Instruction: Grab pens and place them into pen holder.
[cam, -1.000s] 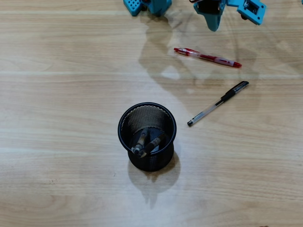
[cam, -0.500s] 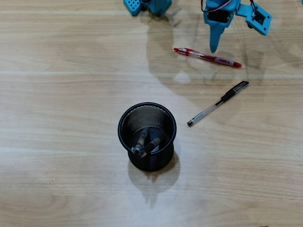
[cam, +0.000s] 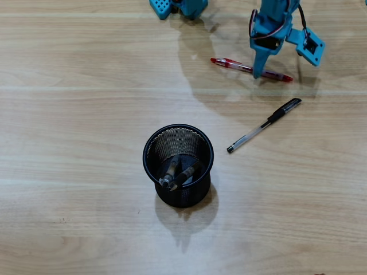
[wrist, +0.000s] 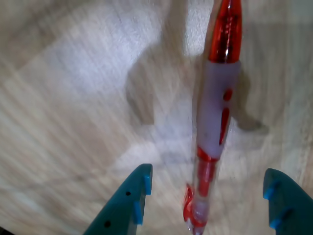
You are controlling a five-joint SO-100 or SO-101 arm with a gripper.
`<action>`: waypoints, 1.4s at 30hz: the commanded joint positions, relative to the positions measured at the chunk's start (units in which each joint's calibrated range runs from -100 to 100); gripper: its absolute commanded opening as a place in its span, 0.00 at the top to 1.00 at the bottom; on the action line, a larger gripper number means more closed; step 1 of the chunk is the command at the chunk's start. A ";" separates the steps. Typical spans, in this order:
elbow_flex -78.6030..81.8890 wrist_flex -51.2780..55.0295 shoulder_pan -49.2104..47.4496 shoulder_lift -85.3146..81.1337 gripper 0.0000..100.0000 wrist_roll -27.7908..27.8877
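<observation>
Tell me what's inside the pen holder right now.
In the overhead view, two pens lean inside the pen holder, ends up near its lower wall. Their lower parts and the cup's floor beneath them are hidden. The red pen and black-capped pen lie outside on the table.

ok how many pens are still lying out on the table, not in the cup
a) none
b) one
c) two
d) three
c: a red pen under the open tool and a black-capped pen lie on the table; the others stand in the cup.
</observation>
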 commanded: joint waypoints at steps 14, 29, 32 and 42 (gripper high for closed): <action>-1.07 -6.54 -0.55 3.69 0.85 -1.97; -1.61 -5.36 -0.10 -0.64 0.98 -2.24; -2.70 -1.89 2.74 -7.35 0.98 -2.24; -11.93 3.85 19.66 -27.14 0.98 0.59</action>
